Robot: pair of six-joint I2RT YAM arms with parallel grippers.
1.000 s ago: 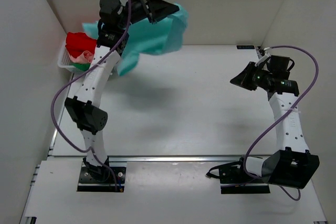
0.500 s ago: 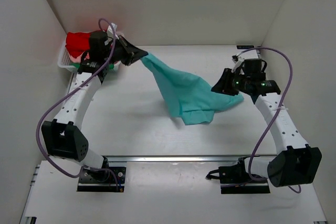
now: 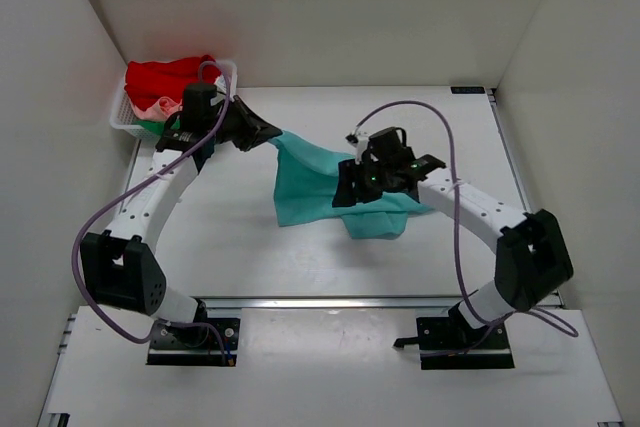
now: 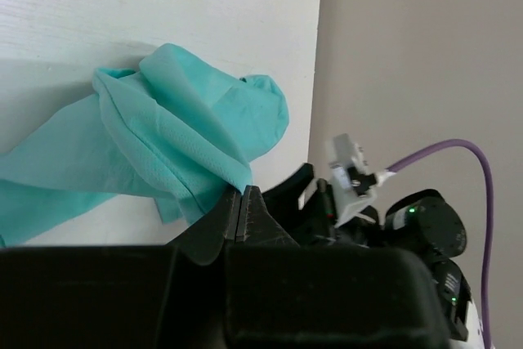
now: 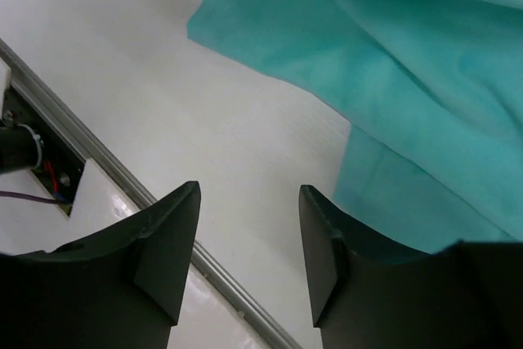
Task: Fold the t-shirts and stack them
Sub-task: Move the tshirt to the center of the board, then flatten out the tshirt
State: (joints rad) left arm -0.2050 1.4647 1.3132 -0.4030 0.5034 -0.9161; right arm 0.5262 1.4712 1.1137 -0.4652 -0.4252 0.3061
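the teal soft cloth t-shirt (image 3: 300, 197), lifted high a second ago, now lies bunched mid-frame on the white desk (image 3: 230, 247). left tool (image 3: 274, 134) pinches its corner; right tool (image 5: 249, 234) has spread, empty, so flattening looks next.

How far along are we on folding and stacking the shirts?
Early. Done: the teal t-shirt is out of the basket, lying crumpled on the table. In hand: the left gripper pinches its edge, jaws shut; the right gripper hovers open at the cloth. Left: no fold yet; the red t-shirt, pink t-shirt and green t-shirt wait in the basket.
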